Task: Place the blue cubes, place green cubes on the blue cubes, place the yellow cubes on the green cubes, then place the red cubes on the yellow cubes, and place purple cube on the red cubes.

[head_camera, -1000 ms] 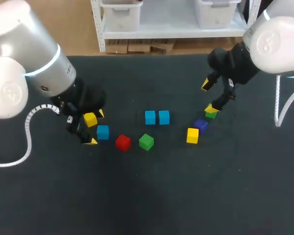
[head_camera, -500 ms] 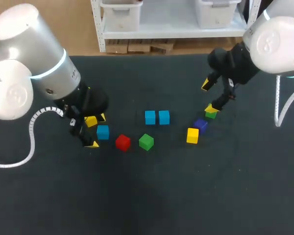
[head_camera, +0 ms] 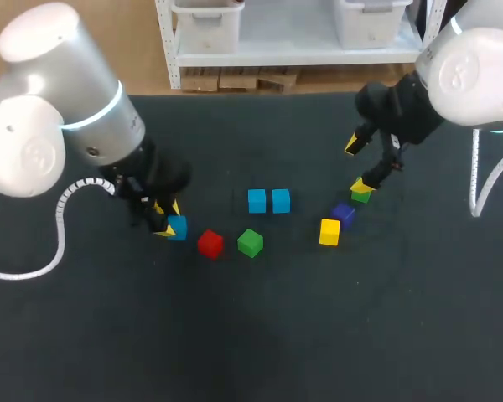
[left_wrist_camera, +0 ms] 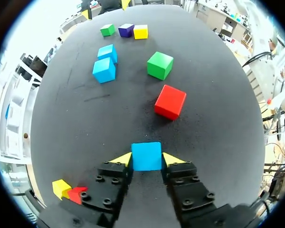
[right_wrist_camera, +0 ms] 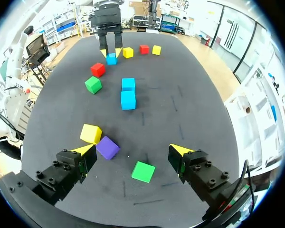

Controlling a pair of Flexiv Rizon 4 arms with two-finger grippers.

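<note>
My left gripper is shut on a blue cube, both yellow tips pressed against its sides on the mat. From the head view this blue cube sits at the tip of the left gripper. Ahead of it lie a red cube, a green cube and two blue cubes side by side. My right gripper hangs open over another green cube, without touching it. A purple cube and a yellow cube lie by one of its fingers.
Behind my left gripper sit a yellow cube and a red cube; my arm hides them in the head view. The right wrist view shows a second yellow cube in that row. The dark mat runs wide toward the front.
My left gripper has moved right over the blue cube and closed its fingers onto it, covering the yellow cube beside it. The right arm has not moved.
</note>
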